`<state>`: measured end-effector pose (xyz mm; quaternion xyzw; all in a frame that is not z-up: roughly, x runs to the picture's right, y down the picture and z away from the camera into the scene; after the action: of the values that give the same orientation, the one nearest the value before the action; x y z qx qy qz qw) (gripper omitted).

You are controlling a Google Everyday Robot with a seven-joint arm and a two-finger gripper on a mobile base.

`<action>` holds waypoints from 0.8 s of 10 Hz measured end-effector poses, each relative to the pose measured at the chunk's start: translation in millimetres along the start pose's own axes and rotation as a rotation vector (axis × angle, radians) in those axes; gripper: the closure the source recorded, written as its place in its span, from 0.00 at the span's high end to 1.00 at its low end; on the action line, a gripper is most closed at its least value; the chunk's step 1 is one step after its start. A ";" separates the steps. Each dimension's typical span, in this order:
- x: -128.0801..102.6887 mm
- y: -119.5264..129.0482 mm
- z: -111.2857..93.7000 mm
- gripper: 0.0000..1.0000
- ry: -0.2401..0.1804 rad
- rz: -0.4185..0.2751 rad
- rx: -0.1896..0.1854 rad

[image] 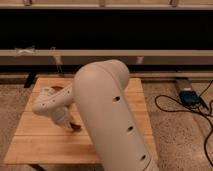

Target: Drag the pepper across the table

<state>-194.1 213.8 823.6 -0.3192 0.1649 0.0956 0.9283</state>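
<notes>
Dark red and glossy, the pepper (75, 127) lies on the pale plank counter (35, 140), left of centre, just beside the wrist end of the arm (107, 107) and partly hidden by it. Judged from its slim, tapered form, it is light and fairly stiff, with a smooth skin that would slip under a sideways push; it would also tend to roll or pivot about its thicker end. A drag is therefore best made with contact near the middle of its length, pressing down gently or pinching across the narrow width, not at the tapered tip.

Pose: the large white upper link crosses the foreground from lower right. The forearm (52, 102) bends back toward the left, and the wrist turns down so that the hand (67, 122) sits low over the counter, at or touching the pepper. The hand is closed; whether it has hold of the pepper cannot be told. An orange-red bowl (56, 88) shows behind the forearm, mostly hidden.
</notes>
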 end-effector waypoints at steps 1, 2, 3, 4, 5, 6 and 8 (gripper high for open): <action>5.5 -5.0 2.4 0.00 -0.001 0.017 -0.012; 10.9 -9.7 4.9 0.00 -0.006 0.035 -0.026; 14.5 -11.8 6.4 0.00 -0.008 0.045 -0.035; 20.1 -14.9 8.4 0.00 -0.014 0.060 -0.047; 24.7 -17.2 9.8 0.00 -0.017 0.071 -0.055; 28.8 -18.5 11.3 0.00 -0.018 0.080 -0.063; 36.5 -20.2 15.6 0.00 -0.019 0.097 -0.077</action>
<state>-150.7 210.5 833.1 -0.3455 0.1674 0.1497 0.9112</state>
